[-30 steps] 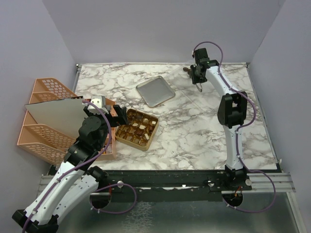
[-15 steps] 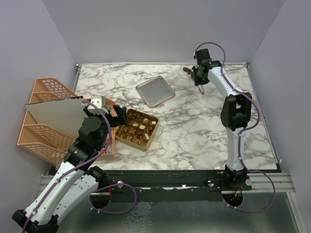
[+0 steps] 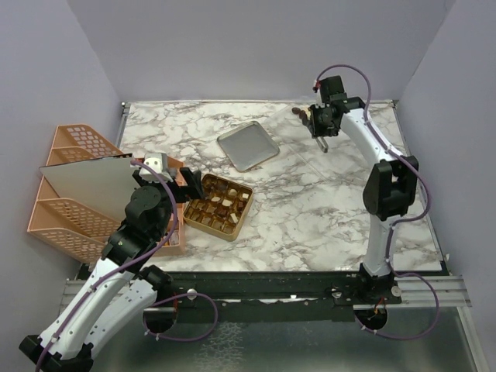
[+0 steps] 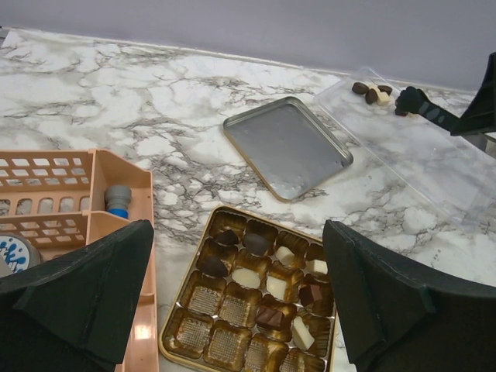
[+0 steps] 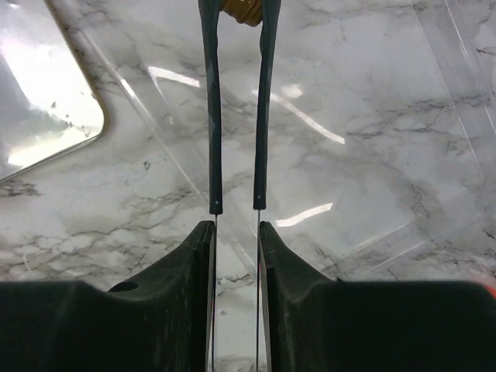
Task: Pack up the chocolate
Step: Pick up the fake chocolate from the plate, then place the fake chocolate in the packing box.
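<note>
While the right gripper [image 5: 237, 31] hangs over the far right part of the counter [image 3: 325, 217], it holds tongs whose two thin arms stand close together with only a narrow gap. What seems to be a light brown piece [image 5: 241, 8] is pinched at their tips, though the frame edge cuts it off. Below the tongs a clear plastic sheet [image 5: 349, 116] lies flat on the marble. On the sheet's far corner rests a small heap of loose chocolate [image 4: 372, 91], dark brown and cream, near the gripper in the left wrist view. Left of the sheet lies the square lid [image 3: 248, 146], its grey inside facing up, apart from the other things. Nearer the arm bases, the left gripper [image 3: 186, 186] hovers with its fingers spread wide and nothing between them, at the far left corner of the golden-brown tray [image 4: 205, 301]. Several of the tray's compartments hold packed pieces [image 4: 267, 283] in dark brown, light brown and cream-white, mostly toward the middle and right. The compartments at the near left corner are bare. Just beside the tray's left edge stands an orange basket [image 4: 77, 170], and a blue-capped item [image 4: 118, 200] stands in one of its sections.
</note>
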`<action>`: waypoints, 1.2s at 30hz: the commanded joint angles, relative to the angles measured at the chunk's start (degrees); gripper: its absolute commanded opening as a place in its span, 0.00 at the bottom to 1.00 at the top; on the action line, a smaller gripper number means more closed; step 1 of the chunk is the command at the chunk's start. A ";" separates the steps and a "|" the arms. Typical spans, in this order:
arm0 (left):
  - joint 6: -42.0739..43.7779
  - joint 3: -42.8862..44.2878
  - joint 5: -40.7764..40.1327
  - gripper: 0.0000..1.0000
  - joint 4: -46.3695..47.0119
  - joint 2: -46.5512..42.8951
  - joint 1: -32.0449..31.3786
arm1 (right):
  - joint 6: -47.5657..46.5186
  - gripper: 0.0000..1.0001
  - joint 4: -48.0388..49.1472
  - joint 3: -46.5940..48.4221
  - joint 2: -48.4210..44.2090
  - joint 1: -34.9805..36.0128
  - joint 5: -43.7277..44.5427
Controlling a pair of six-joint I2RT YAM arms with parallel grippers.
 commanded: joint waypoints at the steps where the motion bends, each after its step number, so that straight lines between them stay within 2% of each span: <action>1: 0.91 -0.57 -1.87 0.99 1.13 -0.81 0.07 | 1.61 0.29 0.94 -4.39 -8.79 2.12 -5.44; 10: 0.99 -0.57 -2.30 0.99 1.10 -0.89 0.15 | 3.93 0.29 1.63 -13.29 -21.29 10.92 -9.81; 18: 0.91 -0.48 -3.16 0.99 0.85 -1.47 0.15 | 8.85 0.29 2.91 -20.80 -30.03 21.75 -9.79; 29: 0.70 -0.65 -6.22 0.99 0.90 -3.85 0.23 | 14.36 0.29 3.71 -27.21 -31.86 34.91 -8.93; 36: 0.65 -1.57 -8.30 0.99 1.68 -7.01 0.24 | 15.80 0.29 5.04 -26.36 -28.72 40.67 -8.55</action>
